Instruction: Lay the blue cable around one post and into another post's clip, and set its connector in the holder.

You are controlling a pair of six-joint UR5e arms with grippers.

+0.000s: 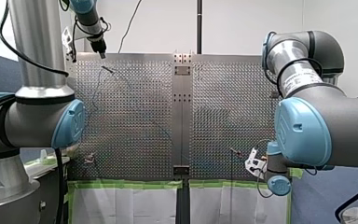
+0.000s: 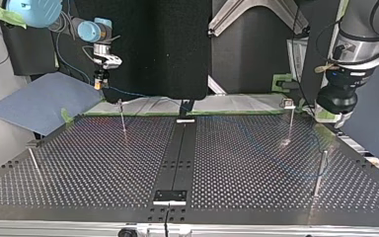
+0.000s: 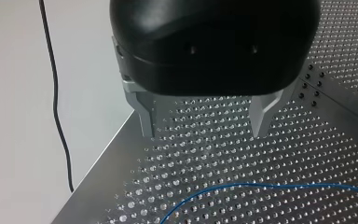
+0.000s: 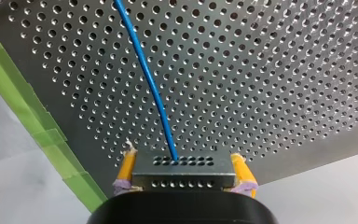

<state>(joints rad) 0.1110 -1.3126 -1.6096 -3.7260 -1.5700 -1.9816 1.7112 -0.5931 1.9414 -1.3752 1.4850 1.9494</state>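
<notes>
My right tool (image 4: 183, 164) grips a boxy, hole-dotted grey connector (image 4: 182, 175).

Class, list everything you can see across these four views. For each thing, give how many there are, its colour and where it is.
perforated table: one, grey metal, under both arms
posts: four, thin metal, standing apart on the table in the top view
blue cable: one, blue, running from the connector out over the table
connector: one, dark grey, between the right tool's fingers
green tape: several strips, green, along the table's edge
black cable: one, black, hanging beside the table
right tool: one, yellow pads, shut on the connector
left tool: one, black with metal fingers, open above the table
</notes>
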